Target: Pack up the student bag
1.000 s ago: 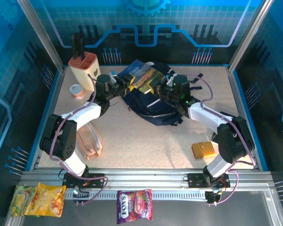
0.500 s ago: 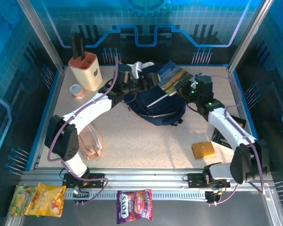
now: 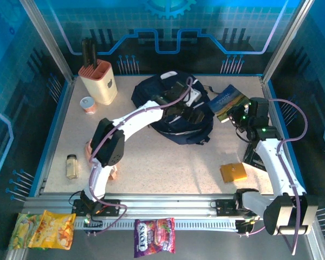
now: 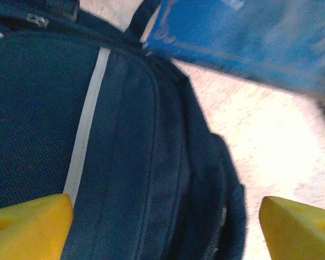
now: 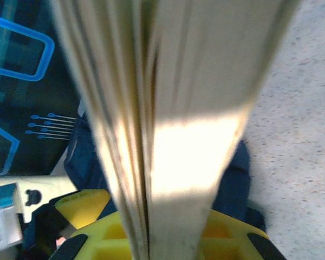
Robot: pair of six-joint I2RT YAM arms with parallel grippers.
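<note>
Student bag just under left pincer

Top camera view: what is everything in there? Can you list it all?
table: one, speckled beige, under everything.
student bag: one, dark navy, back middle of the table.
book: one, blue cover, held up right of the bag.
knife block: one, beige, black handles, back left corner.
round tin: one, orange, in front of the knife block.
small jar: one, clear, left edge.
flat box: one, orange, front right.
yellow snack packets: two, in front of the table, left.
purple snack packet: one, in front of the table, middle.
left gripper: one, yellow fingers, open above the bag.
right gripper: one, shut on the book.
</note>
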